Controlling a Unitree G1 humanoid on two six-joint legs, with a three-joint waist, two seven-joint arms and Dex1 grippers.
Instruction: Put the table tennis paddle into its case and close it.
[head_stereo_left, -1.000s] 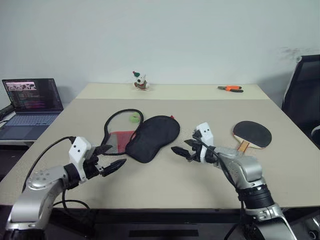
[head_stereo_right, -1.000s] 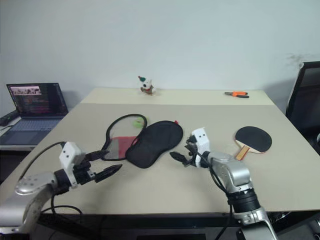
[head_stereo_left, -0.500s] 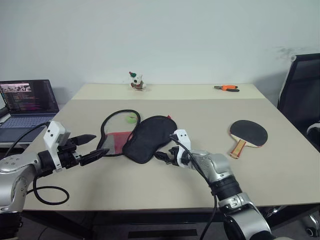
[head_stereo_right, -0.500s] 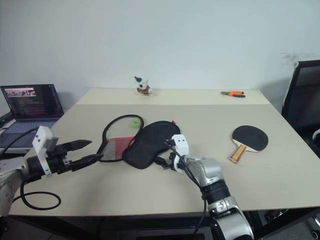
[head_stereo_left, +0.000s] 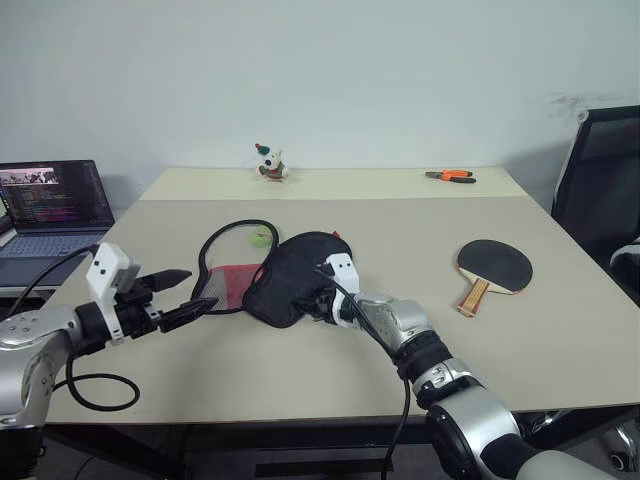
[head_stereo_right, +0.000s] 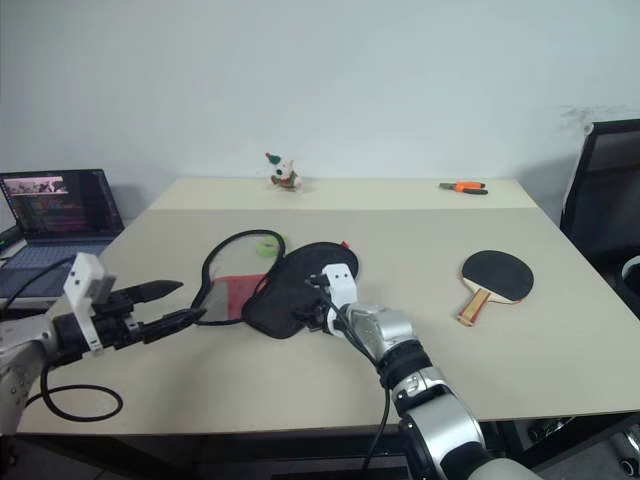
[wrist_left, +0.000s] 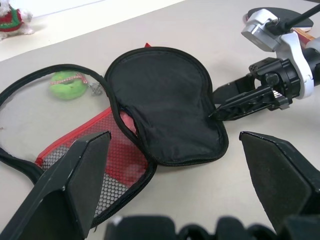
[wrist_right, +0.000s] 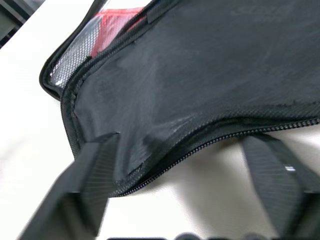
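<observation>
Both pincers empty: left gripper (head_stereo_left: 195, 293) wide open, right gripper (wrist_left: 220, 103) half-open at case (head_stereo_left: 290, 275) flap edge. Pinch only top layer; paddle (head_stereo_left: 493, 269) waits far right.

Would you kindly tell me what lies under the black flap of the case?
Under the case's black flap, part of the red mesh panel shows at one side. Whatever else it covers cannot be seen.

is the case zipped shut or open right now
Open. The case lies unzipped on the table, its black flap spread off the red mesh half, and the zipper edge loops loose past the green trinket.
</observation>
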